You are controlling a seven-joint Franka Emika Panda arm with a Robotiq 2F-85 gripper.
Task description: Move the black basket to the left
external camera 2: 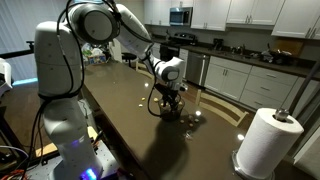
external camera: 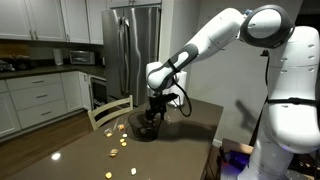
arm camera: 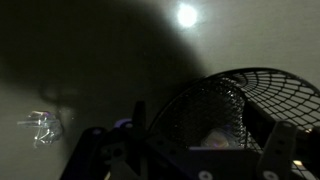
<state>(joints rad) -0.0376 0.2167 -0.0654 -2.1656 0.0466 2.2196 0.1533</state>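
The black basket [external camera: 147, 129] is a round bowl of black wire mesh on the dark table [external camera: 195, 140]. It also shows in an exterior view [external camera 2: 166, 108] and fills the lower right of the wrist view [arm camera: 235, 100]. My gripper [external camera: 153, 113] is lowered onto the basket in both exterior views [external camera 2: 171, 97]. In the wrist view its two fingers [arm camera: 205, 140] stand wide apart, with the basket's mesh wall and rim between them. The gripper is open.
A white paper towel roll [external camera 2: 267, 141] stands on the table's near corner. Several small yellow pieces [external camera: 118, 148] lie on the table near the basket. A wooden chair [external camera: 109, 113] stands at the table's edge, with kitchen cabinets and a steel fridge [external camera: 135, 45] behind.
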